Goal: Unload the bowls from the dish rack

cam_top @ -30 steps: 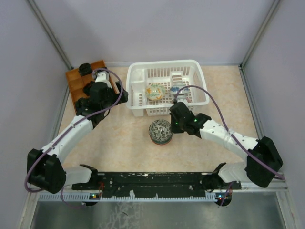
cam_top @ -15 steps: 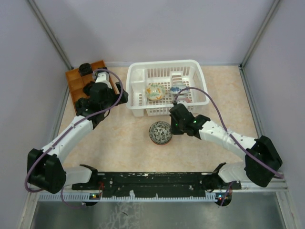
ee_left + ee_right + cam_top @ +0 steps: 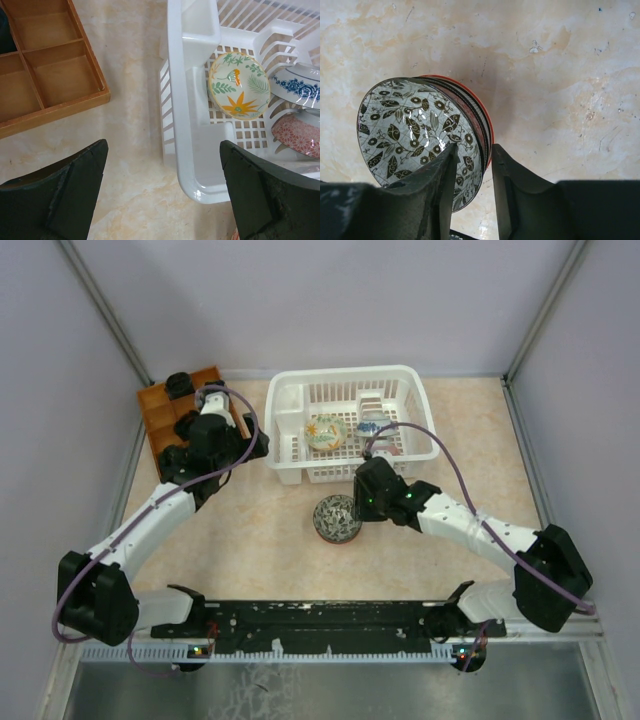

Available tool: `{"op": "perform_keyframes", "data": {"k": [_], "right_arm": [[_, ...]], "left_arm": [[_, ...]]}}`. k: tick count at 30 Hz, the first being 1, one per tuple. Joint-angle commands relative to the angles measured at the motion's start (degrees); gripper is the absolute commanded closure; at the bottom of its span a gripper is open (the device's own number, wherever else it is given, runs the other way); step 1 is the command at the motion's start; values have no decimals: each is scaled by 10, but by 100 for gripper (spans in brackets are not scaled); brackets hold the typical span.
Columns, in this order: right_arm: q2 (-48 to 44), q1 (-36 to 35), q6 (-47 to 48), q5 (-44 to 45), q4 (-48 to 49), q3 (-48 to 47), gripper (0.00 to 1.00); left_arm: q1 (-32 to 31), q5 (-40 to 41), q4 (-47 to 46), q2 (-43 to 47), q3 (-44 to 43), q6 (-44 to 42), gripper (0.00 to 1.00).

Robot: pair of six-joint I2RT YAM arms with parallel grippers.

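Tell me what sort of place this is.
Likely a robot test cell, not a home kitchen: bare grey walls enclose the table, two robot arms sit at its edge, a dish rack holds bowls.

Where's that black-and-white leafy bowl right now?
The leaf-patterned bowl sits on the table just in front of the dish rack, near the middle of the top view, with the right hand straddling its rim.

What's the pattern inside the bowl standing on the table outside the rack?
The bowl has dark leaves and vines on white, clearest in the right wrist view.
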State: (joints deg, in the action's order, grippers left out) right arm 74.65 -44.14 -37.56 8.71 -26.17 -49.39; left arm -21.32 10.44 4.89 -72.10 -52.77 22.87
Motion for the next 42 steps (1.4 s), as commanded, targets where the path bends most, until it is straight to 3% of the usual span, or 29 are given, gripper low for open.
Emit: {"op": "perform_keyframes", "data": {"k": [1,14,21,25,32,37,42], "right_arm": [[-14,-5,-7,8,16,-9,64],[-87,-4,13,58,-55,-58,61],[-95,-3,63,98,-101,-145,56],[-21,15,117,117,-114,-237,55],[176,104,196,40,-123,-435,55],[351,117,229,36,-185,-625,55],[468,123,235,49,-210,-741,55]], "left_arm": [[1,2,-14,6,5,-5,1],[1,4,-15,4,5,-3,1],[2,8,-16,5,3,-3,1],[1,6,-16,2,2,-1,1],[2,12,-14,-1,-2,-4,1],[1,6,-15,-1,-5,-2,1],[1,10,-22,5,-3,-1,1]]}}
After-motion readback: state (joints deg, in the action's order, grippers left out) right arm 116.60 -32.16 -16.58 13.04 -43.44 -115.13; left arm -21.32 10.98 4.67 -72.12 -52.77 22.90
